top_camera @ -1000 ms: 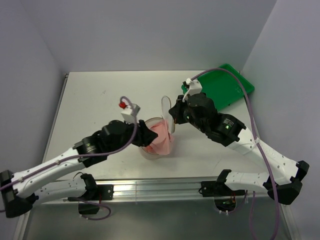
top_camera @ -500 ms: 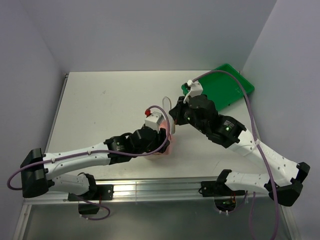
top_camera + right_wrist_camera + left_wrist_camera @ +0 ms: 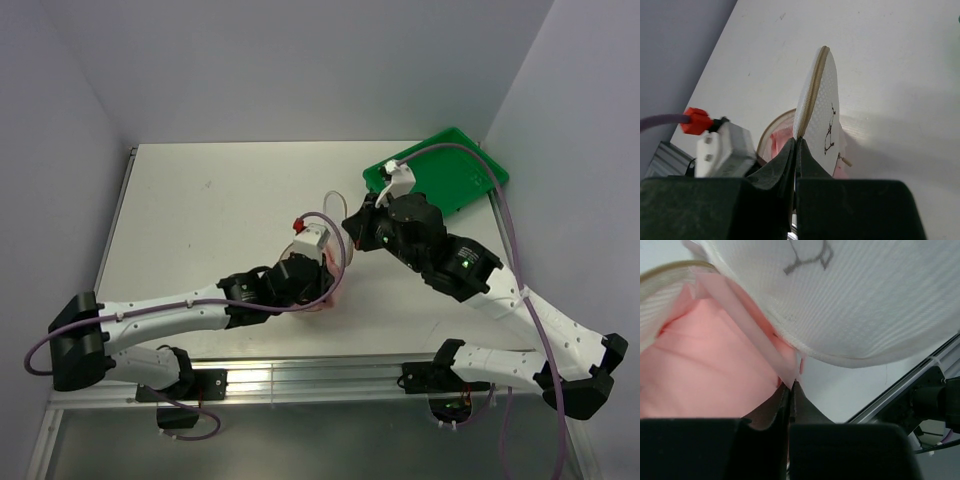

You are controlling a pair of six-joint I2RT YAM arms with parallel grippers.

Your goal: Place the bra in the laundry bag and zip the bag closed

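Observation:
The laundry bag (image 3: 821, 102) lies open on the table; its upper half, with the dark mark (image 3: 807, 257), stands on edge. My right gripper (image 3: 797, 141) is shut on the zip rim of that upper half and holds it up; in the top view it (image 3: 350, 240) is just right of the bag (image 3: 329, 205). The pale pink bra (image 3: 705, 370) lies bunched in the lower half (image 3: 777, 137). My left gripper (image 3: 791, 385) is shut on a pink edge of the bra, down over the bag's near side (image 3: 318, 290).
The green tray (image 3: 440, 175) sits at the far right corner of the table, behind the right arm. The left wrist's white camera block with a red plug (image 3: 720, 147) hangs close beside the bag's rim. The table's near metal edge (image 3: 920, 375) is a short way from the bag.
My left arm has swung right from beside the bag to over it, and its gripper now pinches the bra. My right gripper has shifted slightly right, still holding the upper half.

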